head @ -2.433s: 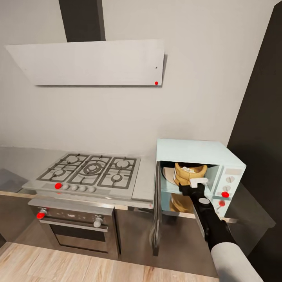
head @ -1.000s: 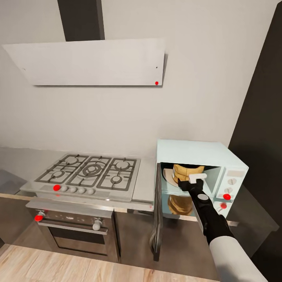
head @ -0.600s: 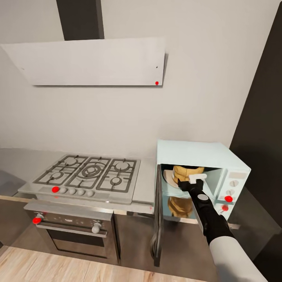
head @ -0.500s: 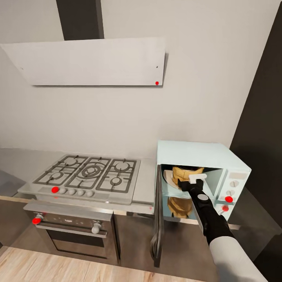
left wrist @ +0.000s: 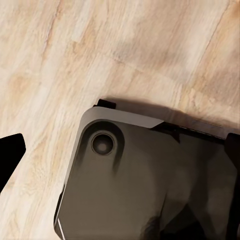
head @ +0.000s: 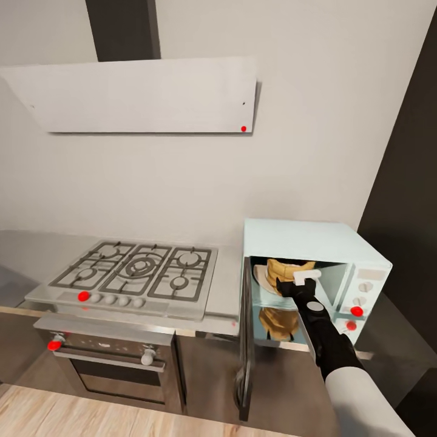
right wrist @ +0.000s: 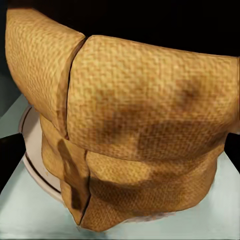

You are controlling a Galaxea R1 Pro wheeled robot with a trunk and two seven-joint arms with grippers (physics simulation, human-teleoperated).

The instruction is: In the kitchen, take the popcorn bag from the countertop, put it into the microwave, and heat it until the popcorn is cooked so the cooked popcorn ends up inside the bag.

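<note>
Fingers of the right gripper reach into the microwave, but the head view hides the tips behind the wrist; the right wrist view shows them wide apart, on either side of the popcorn bag. The bag stands upright on the pale turntable plate inside the cavity. A couple of seconds ago it sat nearer the opening with whitish popcorn visible at its mouth; now it sits farther in and its top is tucked under the cavity's upper edge. Placing looks done or nearly so; what remains, by my judgement, is withdrawing the arm, shutting the door and starting the heating.

The open door hangs to the left of the opening, and the right arm lies in its swing path. The control panel is to the right. Farther left are the gas hob, the oven below it and the white hood above. The left wrist view looks down on wooden floor and a dark part of the robot.
</note>
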